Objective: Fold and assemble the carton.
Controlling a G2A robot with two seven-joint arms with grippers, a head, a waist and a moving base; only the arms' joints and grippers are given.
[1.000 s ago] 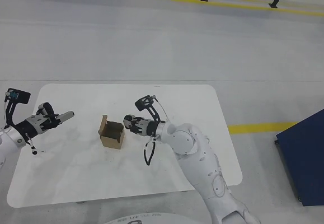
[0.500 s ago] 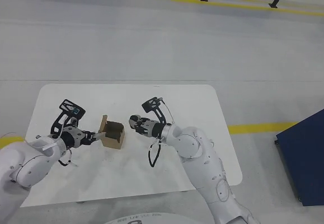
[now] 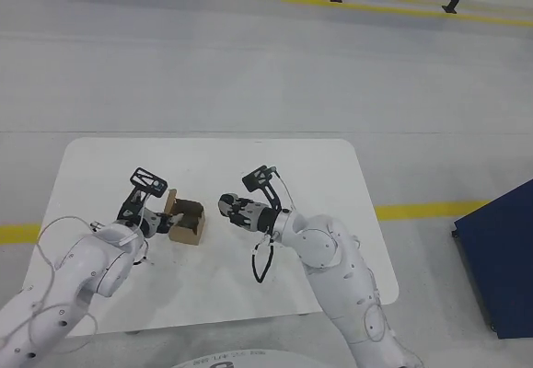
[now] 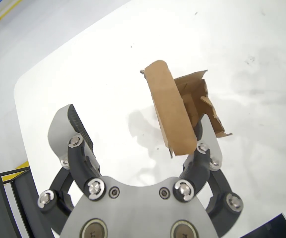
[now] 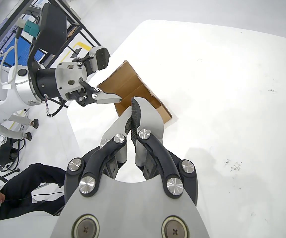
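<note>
You have the white table (image 3: 340, 175) in front of you, and the brown carton (image 3: 189, 224) stands near its middle, open side up. One tall flap (image 4: 169, 110) is raised and the edge of a lower wall is ragged. Your left gripper (image 4: 136, 112) is spread wide at the carton. One finger is tucked just inside, behind the tall flap, and the other hangs apart from it over bare table. Your right gripper (image 5: 134, 105) is closed on nothing, its pads pressed together. Its tip is a little way off the carton's opposite rim, and does not touch it.
</note>
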